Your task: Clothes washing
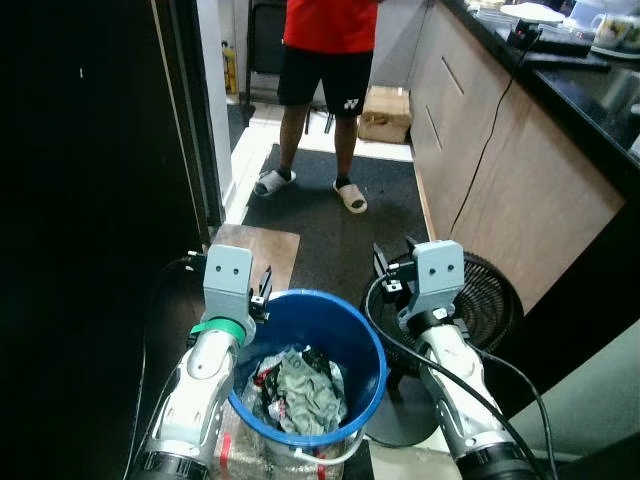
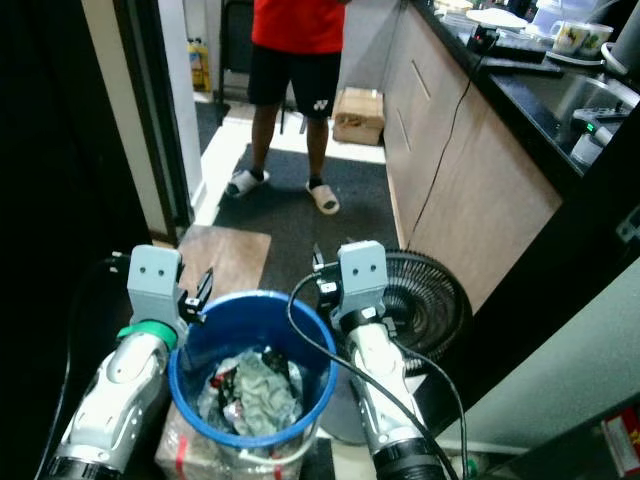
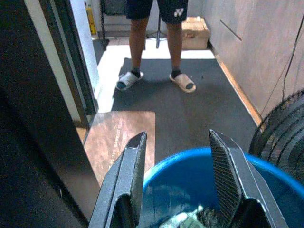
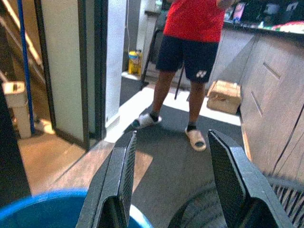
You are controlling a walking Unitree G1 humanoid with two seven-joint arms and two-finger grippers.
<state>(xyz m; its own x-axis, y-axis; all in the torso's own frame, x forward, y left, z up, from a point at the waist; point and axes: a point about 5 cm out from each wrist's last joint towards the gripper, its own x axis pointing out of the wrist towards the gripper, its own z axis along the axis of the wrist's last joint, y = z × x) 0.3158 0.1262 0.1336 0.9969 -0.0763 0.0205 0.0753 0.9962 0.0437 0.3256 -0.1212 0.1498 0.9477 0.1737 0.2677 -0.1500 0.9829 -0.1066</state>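
A blue bucket [image 1: 365,352] stands on a bubble-wrapped package right in front of me, between my two arms. Crumpled clothes [image 1: 305,392] in grey-green, red and dark cloth lie in it. My left gripper [image 3: 176,147] is at the bucket's left rim, open and holding nothing, with its fingers over the rim edge. My right gripper [image 4: 172,152] is just beyond the bucket's right rim, also open and holding nothing.
A person [image 1: 325,60] in a red shirt, black shorts and slippers stands ahead on a dark mat [image 1: 345,240]. A black floor fan [image 1: 495,305] lies on the right, by wooden cabinets [image 1: 500,150]. A dark door [image 1: 90,200] and a brown floor mat [image 1: 255,250] are on the left.
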